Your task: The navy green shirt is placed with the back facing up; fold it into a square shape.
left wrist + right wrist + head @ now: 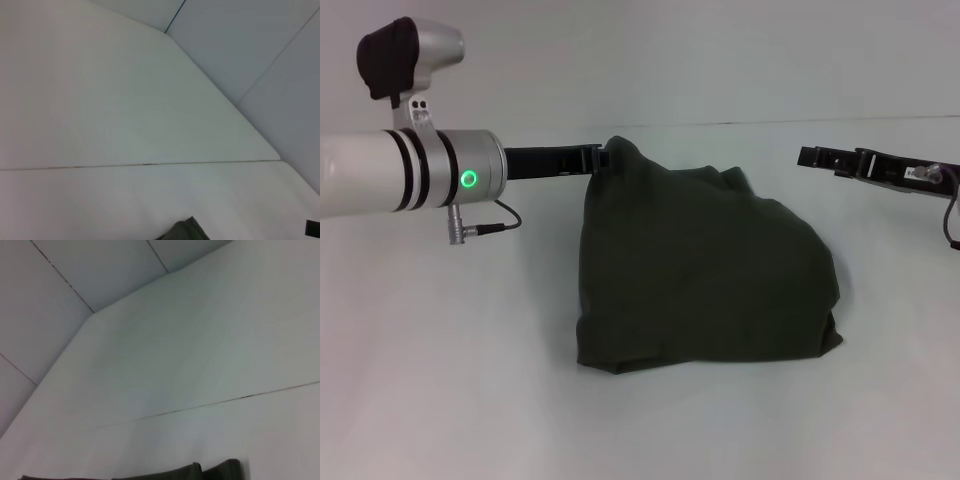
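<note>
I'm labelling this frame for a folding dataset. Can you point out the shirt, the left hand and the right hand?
navy green shirt [705,275]: head view, middle of the draped fabric.
left hand [598,156]: head view, fingertips at the shirt's raised corner.
right hand [807,156]: head view, fingertip end, apart from the shirt.

The navy green shirt [705,270] is plain dark olive, with no print. The table [450,400] is white. The left arm [410,170] is silver-white with 3 black bands and 1 green light; its fingers [588,158] look black, seemingly.

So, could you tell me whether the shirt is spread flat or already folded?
Partly folded: the navy green shirt lies doubled over, its far left corner lifted at the left end effector.
</note>
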Available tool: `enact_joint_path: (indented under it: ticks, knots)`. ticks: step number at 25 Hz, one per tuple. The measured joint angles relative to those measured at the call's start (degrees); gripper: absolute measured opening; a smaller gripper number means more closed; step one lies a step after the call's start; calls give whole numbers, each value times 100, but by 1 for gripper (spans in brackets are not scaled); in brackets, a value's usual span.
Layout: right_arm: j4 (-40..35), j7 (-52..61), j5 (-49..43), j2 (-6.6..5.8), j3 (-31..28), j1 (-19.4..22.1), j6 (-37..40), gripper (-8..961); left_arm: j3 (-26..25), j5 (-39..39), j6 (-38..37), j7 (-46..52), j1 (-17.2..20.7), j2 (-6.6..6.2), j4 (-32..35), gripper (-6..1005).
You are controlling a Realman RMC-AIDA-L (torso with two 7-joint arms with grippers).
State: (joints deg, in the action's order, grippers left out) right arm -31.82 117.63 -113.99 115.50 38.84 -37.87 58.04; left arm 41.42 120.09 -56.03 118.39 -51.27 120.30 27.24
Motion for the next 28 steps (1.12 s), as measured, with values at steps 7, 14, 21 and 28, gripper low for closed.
enact_joint_path:
  ticks: [7, 14, 21, 28]
  knots:
    - [20, -87, 70, 33, 0, 7, 7, 825, 58, 3, -18, 6, -6, -1, 30, 68]
    - [23, -80, 70, 32, 10, 18, 75, 825, 91, 10, -33, 9, -77, 40, 13, 68]
    - [31, -28, 32, -92, 37, 173, 484, 825, 138, -18, 15, 9, -61, 44, 33, 69]
    - [9, 48, 33, -272, 3, 526, 872, 823, 138, 11, 250, 9, -61, 6, 45, 69]
